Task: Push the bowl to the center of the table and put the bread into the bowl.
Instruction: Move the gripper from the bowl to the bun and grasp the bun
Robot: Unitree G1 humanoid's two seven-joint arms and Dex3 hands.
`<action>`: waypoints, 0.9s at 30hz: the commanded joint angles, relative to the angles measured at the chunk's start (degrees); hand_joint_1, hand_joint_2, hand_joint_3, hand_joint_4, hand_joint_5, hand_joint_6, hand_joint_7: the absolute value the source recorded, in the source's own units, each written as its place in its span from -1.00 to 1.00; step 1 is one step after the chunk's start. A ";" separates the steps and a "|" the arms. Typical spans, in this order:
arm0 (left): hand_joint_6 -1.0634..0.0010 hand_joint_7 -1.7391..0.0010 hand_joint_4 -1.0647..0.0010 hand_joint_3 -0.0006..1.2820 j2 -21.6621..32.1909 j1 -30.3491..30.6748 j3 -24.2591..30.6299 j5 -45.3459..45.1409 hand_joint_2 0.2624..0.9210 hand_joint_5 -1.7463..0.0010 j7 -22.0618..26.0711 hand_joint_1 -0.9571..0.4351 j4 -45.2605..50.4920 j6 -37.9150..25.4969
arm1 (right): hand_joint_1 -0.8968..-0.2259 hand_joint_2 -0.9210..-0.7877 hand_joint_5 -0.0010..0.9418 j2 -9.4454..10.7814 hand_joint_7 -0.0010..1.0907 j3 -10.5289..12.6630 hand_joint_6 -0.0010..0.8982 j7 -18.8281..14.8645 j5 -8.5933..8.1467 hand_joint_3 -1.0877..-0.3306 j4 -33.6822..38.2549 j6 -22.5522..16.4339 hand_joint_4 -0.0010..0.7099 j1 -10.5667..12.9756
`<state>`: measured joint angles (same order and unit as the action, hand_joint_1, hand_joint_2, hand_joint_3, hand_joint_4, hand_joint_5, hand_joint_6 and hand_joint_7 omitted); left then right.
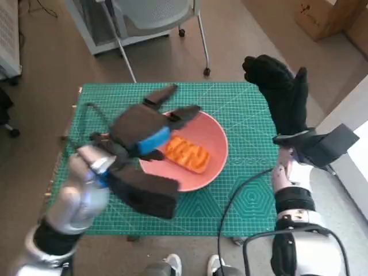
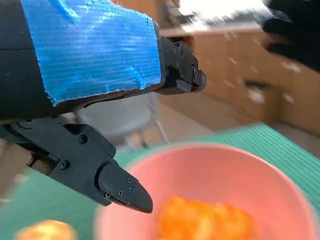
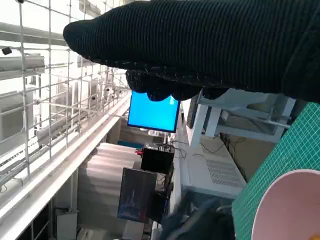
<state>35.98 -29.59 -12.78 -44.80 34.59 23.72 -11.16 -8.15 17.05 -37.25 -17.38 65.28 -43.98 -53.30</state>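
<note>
Head view: pink bowl (image 1: pixel 213 144) sits roughly mid-bench on the green cutting mat (image 1: pixel 253 109) that covers the bench (image 1: pixel 69 135). Orange bread (image 1: pixel 187 153) lies inside the bowl, near its middle. Left robot hand (image 1: pixel 141 138) hovers over the bowl's left rim, blue tape up, fingers spread, holding nothing; it covers part of the rim. Right robot hand (image 1: pixel 282 92) is raised at the bench's far right edge, well apart from the bowl, glove fingers extended and empty. A grey chair (image 1: pixel 155 17) stands beyond the bench; shoes (image 1: pixel 169 265) show at the near edge.

Left wrist view: blue-taped back of the left robot hand (image 2: pixel 90 75) fills the upper part, black fingers (image 2: pixel 120 190) apart with nothing between them, above the bowl (image 2: pixel 225 170). Bread (image 2: pixel 205 220) rests in the bowl, blurred. Another orange blob (image 2: pixel 42 231) shows on the mat outside the bowl; can't tell what it is.

Right wrist view: glove of the right robot hand (image 3: pixel 200 50) spans the top, nothing in it. A corner of the mat (image 3: pixel 295 145) and the bowl rim (image 3: pixel 270 205) show in the corner. Behind: a lit blue monitor (image 3: pixel 152 111) and wire racking (image 3: pixel 45 100).
</note>
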 commanded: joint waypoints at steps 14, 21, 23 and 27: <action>0.46 1.00 0.94 -0.98 6.20 11.14 14.25 2.59 0.39 1.00 5.59 0.76 6.31 -7.09 | -0.36 -1.00 -0.99 -0.36 -0.98 0.49 -0.26 -0.26 -0.18 0.06 0.83 2.48 -0.50 -0.52; 0.50 1.00 0.96 -0.97 6.16 12.28 13.94 3.49 0.43 1.00 5.48 0.76 3.71 -8.44 | -0.36 -1.00 -0.99 -0.12 -0.98 0.60 -0.24 -0.13 -0.12 0.07 1.11 2.47 -0.48 -0.72; 0.50 1.00 0.96 -0.97 5.87 12.10 13.48 3.65 0.44 1.00 5.70 0.77 2.84 -9.20 | -0.36 -1.00 -0.99 -0.08 -0.98 0.62 -0.24 -0.23 -0.15 0.07 1.13 2.49 -0.48 -0.76; 0.52 1.00 0.97 -0.97 5.33 11.38 12.28 3.70 0.47 1.00 6.05 0.78 0.94 -10.79 | -0.36 -1.00 -0.99 -0.17 -0.98 0.74 -0.23 -0.66 -0.33 0.07 1.18 2.72 -0.48 -0.81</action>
<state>41.94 -17.71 0.50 -41.68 40.03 26.13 -20.58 -8.29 17.65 -37.32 -17.72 65.52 -42.44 -54.38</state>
